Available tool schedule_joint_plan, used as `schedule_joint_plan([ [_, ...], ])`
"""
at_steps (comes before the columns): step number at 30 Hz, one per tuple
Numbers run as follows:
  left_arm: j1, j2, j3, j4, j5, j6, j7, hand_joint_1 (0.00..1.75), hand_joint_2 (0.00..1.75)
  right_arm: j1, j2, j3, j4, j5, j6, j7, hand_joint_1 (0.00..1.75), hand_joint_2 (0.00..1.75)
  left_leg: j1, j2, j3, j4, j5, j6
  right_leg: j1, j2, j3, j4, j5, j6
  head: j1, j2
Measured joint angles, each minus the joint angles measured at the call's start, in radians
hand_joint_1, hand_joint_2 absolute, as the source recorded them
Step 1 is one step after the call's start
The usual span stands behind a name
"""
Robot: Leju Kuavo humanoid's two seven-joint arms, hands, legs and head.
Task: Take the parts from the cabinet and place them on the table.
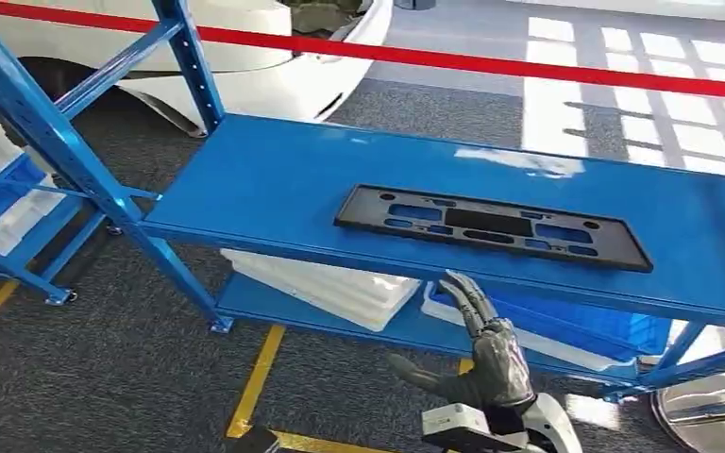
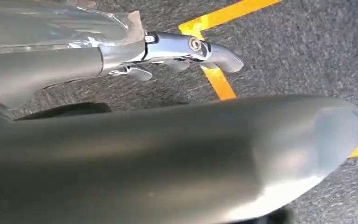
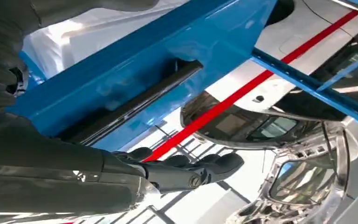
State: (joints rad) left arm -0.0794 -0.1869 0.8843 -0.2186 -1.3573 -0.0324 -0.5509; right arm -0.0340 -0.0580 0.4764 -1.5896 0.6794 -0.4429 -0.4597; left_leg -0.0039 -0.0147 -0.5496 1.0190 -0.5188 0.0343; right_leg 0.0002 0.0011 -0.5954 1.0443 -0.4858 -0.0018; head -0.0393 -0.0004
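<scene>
A: Entry, as watched from above. The black plate part (image 1: 491,226) lay flat on the upper blue shelf (image 1: 274,179), towards the front edge, lengthwise along it. Nothing touched it.

B: And the right hand (image 1: 481,354)?

A: Raised just below and in front of that edge, fingers (image 1: 467,300) spread and pointing up at the part, thumb out to the side. It held nothing. My reading: it was set for a reach over the lip.

B: Left hand (image 2: 168,51)?

A: Hanging over grey carpet with yellow floor tape (image 2: 219,79). Its fingers looked loosely extended; whether they were curled I could not tell. No object in it.

B: Why so near the front edge?

A: Probably so a hand can slide under the long side. Lower shelf carried white trays (image 1: 330,288) and a blue bin (image 1: 576,326); not involved.
</scene>
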Motion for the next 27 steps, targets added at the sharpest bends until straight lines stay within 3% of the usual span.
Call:
schedule_joint_plan([
  [4,-0.001,-0.003,0.000,0.003,0.002,-0.002,-0.004,0.00,0.00,0.016,-0.003,-0.021,-0.013,0.024,-0.023,0.005,0.00,1.75,0.001,0.000,-0.002,-0.005,-0.003,-0.019,0.007,0.001,0.005,-0.028,-0.005,-0.006,0.000,0.000],
  [5,-0.001,-0.003,0.000,0.003,0.002,0.000,-0.005,0.00,0.00,0.023,-0.003,-0.029,-0.022,0.038,-0.034,0.008,0.00,1.75,-0.001,0.001,0.000,-0.003,-0.012,-0.024,-0.007,-0.002,0.017,-0.047,0.001,-0.007,-0.001,0.000],
  [6,-0.001,-0.002,0.000,0.003,0.002,0.001,-0.006,0.00,0.00,0.027,-0.004,-0.033,-0.026,0.047,-0.041,0.008,0.00,1.75,-0.001,0.004,-0.005,0.015,-0.023,-0.029,-0.007,-0.004,0.027,-0.056,0.001,-0.008,-0.002,0.000],
  [7,-0.002,-0.002,0.000,0.003,0.002,0.002,-0.006,0.00,0.00,0.030,-0.004,-0.038,-0.030,0.053,-0.047,0.011,0.00,1.75,0.002,0.004,-0.031,0.072,-0.055,-0.033,-0.010,-0.006,0.032,-0.057,0.000,-0.011,-0.003,0.000],
  [9,0.000,-0.002,0.000,0.003,0.002,0.002,-0.006,0.00,0.00,0.039,-0.005,-0.046,-0.033,0.059,-0.051,0.014,0.00,1.75,0.012,0.005,-0.122,0.242,-0.121,-0.046,-0.010,-0.008,0.037,-0.057,-0.006,-0.013,-0.003,0.000],
  [10,0.003,-0.001,0.000,0.003,0.002,0.002,-0.006,0.00,0.00,0.044,-0.005,-0.049,-0.034,0.060,-0.053,0.014,0.00,1.75,0.017,0.005,-0.158,0.300,-0.131,-0.050,-0.011,-0.008,0.040,-0.057,-0.010,-0.012,-0.003,0.000],
  [11,0.005,-0.001,0.000,0.003,0.002,0.002,-0.005,0.00,0.00,0.049,-0.006,-0.053,-0.034,0.066,-0.058,0.015,0.00,1.75,0.021,0.005,-0.172,0.310,-0.117,-0.055,-0.013,-0.007,0.045,-0.057,-0.014,-0.009,-0.003,0.000],
  [12,0.006,-0.001,0.000,0.003,0.002,0.002,-0.005,0.00,0.00,0.055,-0.006,-0.058,-0.037,0.072,-0.061,0.017,0.00,1.75,0.025,0.005,-0.160,0.272,-0.078,-0.059,-0.017,-0.005,0.053,-0.057,-0.020,-0.005,-0.003,0.000],
  [14,0.006,-0.001,0.000,0.003,0.002,0.002,-0.005,0.00,0.00,0.062,-0.007,-0.065,-0.042,0.079,-0.072,0.019,0.00,1.75,0.033,0.008,-0.088,0.096,0.034,-0.069,-0.026,-0.002,0.074,-0.052,-0.036,0.009,-0.003,0.000],
  [15,0.008,-0.001,0.000,0.003,0.003,0.002,-0.005,0.00,0.00,0.068,-0.008,-0.071,-0.047,0.087,-0.082,0.020,0.00,1.75,0.037,0.013,-0.060,0.037,0.052,-0.073,-0.027,-0.003,0.079,-0.048,-0.047,0.019,-0.004,0.000],
  [16,0.006,-0.002,0.000,0.005,0.003,0.002,-0.005,0.00,0.00,0.074,-0.009,-0.079,-0.053,0.093,-0.090,0.021,0.00,1.75,0.031,0.012,-0.054,0.024,0.040,-0.068,-0.018,0.000,0.075,-0.038,-0.053,0.029,-0.006,0.000],
  [17,0.006,-0.001,0.000,0.005,0.003,0.004,-0.004,0.00,0.00,0.083,-0.011,-0.088,-0.061,0.100,-0.097,0.024,0.00,1.75,0.030,0.012,-0.058,0.027,0.032,-0.050,-0.018,0.000,0.071,-0.040,-0.052,0.033,-0.004,0.000],
  [19,0.013,-0.001,0.000,0.005,0.004,0.004,-0.006,0.00,0.00,0.098,-0.016,-0.100,-0.081,0.110,-0.110,0.024,0.00,1.75,0.024,0.009,-0.060,0.027,0.026,-0.036,-0.022,-0.003,0.076,-0.047,-0.053,0.039,-0.002,0.000],
  [21,0.013,-0.001,0.001,0.005,0.005,0.005,-0.007,0.00,0.00,0.111,-0.019,-0.116,-0.102,0.119,-0.122,0.024,0.00,1.75,0.029,0.009,-0.052,0.020,0.025,-0.021,-0.026,-0.003,0.076,-0.029,-0.072,0.048,-0.001,0.000],
  [23,0.011,-0.001,0.001,0.005,0.005,0.008,-0.008,0.00,0.00,0.120,-0.023,-0.128,-0.118,0.124,-0.132,0.024,0.00,1.75,0.026,0.010,-0.046,0.020,0.019,-0.012,-0.024,-0.003,0.011,0.100,-0.135,0.050,0.001,0.000],
  [24,0.011,-0.001,0.001,0.005,0.005,0.008,-0.008,0.00,0.00,0.129,-0.024,-0.135,-0.125,0.126,-0.136,0.024,0.00,1.75,0.023,0.010,-0.044,0.020,0.016,-0.007,-0.024,-0.003,-0.039,0.193,-0.171,0.050,0.001,0.000],
  [25,0.011,-0.001,0.001,0.005,0.006,0.008,-0.008,0.00,0.00,0.140,-0.025,-0.140,-0.131,0.126,-0.138,0.024,0.00,1.75,0.019,0.009,-0.041,0.020,0.012,-0.003,-0.024,-0.003,-0.086,0.271,-0.189,0.049,0.001,0.000],
  [26,0.013,-0.001,0.001,0.005,0.006,0.008,-0.008,0.00,0.00,0.148,-0.026,-0.145,-0.137,0.126,-0.141,0.024,0.00,1.75,0.016,0.008,-0.037,0.020,0.008,-0.001,-0.023,-0.003,-0.110,0.294,-0.180,0.046,0.001,0.000],
  [27,0.015,-0.001,0.001,0.005,0.008,0.008,-0.008,0.00,0.00,0.153,-0.027,-0.149,-0.142,0.127,-0.143,0.024,0.00,1.75,0.012,0.005,-0.029,0.020,0.004,0.000,-0.021,-0.002,-0.107,0.267,-0.144,0.041,0.001,0.000],
])
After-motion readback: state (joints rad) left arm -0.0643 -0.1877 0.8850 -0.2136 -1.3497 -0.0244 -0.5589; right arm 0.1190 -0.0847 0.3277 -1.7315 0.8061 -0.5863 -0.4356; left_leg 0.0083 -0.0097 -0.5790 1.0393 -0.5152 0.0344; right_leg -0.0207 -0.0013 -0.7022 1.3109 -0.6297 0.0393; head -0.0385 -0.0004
